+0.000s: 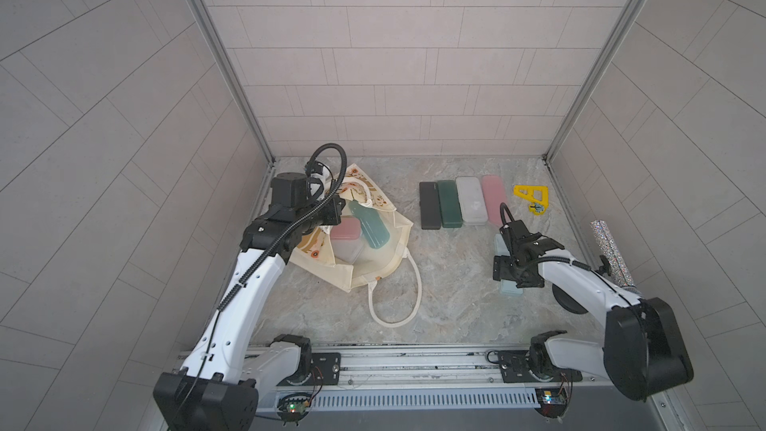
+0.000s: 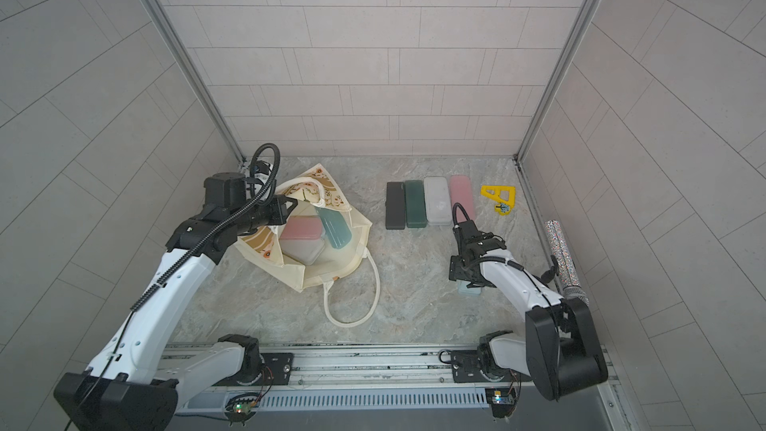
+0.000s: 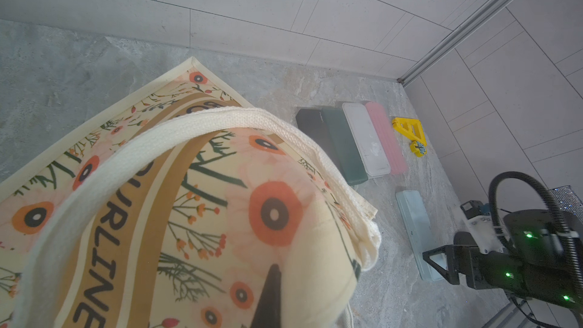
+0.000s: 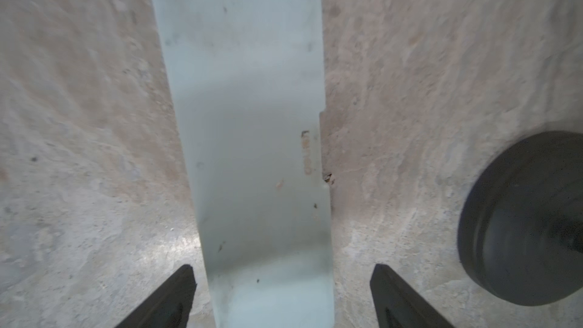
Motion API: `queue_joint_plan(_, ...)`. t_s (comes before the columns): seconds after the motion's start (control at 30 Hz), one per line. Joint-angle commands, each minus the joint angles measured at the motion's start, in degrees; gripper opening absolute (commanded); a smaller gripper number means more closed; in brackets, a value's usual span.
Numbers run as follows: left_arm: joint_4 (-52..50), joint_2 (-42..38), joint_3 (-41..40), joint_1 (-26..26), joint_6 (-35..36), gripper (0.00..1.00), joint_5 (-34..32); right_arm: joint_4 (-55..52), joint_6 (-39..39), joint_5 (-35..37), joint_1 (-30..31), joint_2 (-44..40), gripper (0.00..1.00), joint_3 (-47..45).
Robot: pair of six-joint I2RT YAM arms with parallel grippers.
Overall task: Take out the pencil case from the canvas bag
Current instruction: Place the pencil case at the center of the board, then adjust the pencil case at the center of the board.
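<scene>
Two arms (image 1: 248, 284); canvas bag (image 1: 385, 259) holds perhaps three cases (image 1: 346, 230); five outside.

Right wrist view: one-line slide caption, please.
Open right tool straddles the pale blue pencil case lying on the marbled table, a gap on each side.

floral canvas bag (image 1: 385, 261) lies open, a pale blue pencil case (image 4: 252, 121) apparently flat outside it.

Three walls (image 1: 393, 55): pale grey tile-pattern panels, joints staggered. Aluminium corner posts (image 1: 224, 60) stand at both back corners. Floor (image 1: 456, 284): grey-beige marbled stone look, matte. Metal rail (image 1: 414, 360) runs along the front edge. Light soft and even, shadows faint; dull sheen on the floor in the right wrist view.
</scene>
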Motion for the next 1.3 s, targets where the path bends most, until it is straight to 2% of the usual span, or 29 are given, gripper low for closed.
queue_joint_plan(0.0, 3.03, 0.29, 1.52, -0.96, -0.93, 0.0, 3.64, -4.31, 5.08, 4.48, 3.63, -8.01, 0.9, -0.82)
queue_joint_plan(0.13, 2.66, 0.19, 2.02, -2.12, -0.3, 0.0, 3.98, -6.3, 11.63, 5.54, 11.87, -14.75, 0.86, -3.18)
queue_joint_plan(0.27, 2.5, 0.25, 2.09, -2.86, 0.04, 0.0, 4.05, -7.13, 21.13, 5.58, 19.54, -14.07, 0.77, -5.92)
queue_joint_plan(0.37, 2.31, 0.18, 2.08, -2.94, 0.06, 0.0, 3.9, -6.24, 24.05, 7.46, 22.59, -13.75, 0.74, -7.36)
queue_joint_plan(0.43, 2.31, 0.08, 2.09, -2.94, 0.1, 0.0, 3.89, -3.54, 24.93, 8.21, 22.1, -13.96, 0.71, -9.77)
queue_joint_plan(0.53, 2.3, -0.19, 1.98, -2.94, 0.23, 0.0, 3.48, 1.23, 23.76, 4.86, 17.97, -13.35, 0.67, -12.79)
queue_joint_plan(0.67, 2.31, -0.12, 1.81, -2.94, 0.24, 0.0, 3.6, 2.0, 22.02, 6.58, 15.69, -11.94, 0.63, -13.28)
queue_joint_plan(0.73, 2.3, -0.22, 1.86, -2.94, 0.22, 0.0, 3.44, 3.16, 20.92, 5.16, 13.41, -11.66, 0.62, -14.08)
queue_joint_plan(0.9, 2.23, -0.36, 1.72, -2.94, 0.33, 0.0, 2.88, 5.31, 17.31, 2.36, 7.82, -12.0, 0.6, -15.69)
queue_joint_plan(1.07, 2.13, -0.21, 1.63, -2.94, 0.33, 0.0, 2.82, 5.1, 12.97, 3.17, 5.29, -12.27, 0.6, -14.53)
queue_joint_plan(1.27, 2.13, -0.27, 1.64, -2.94, 0.33, 0.0, 2.73, 8.86, 9.87, 1.59, 3.28, -8.78, 0.58, -13.93)
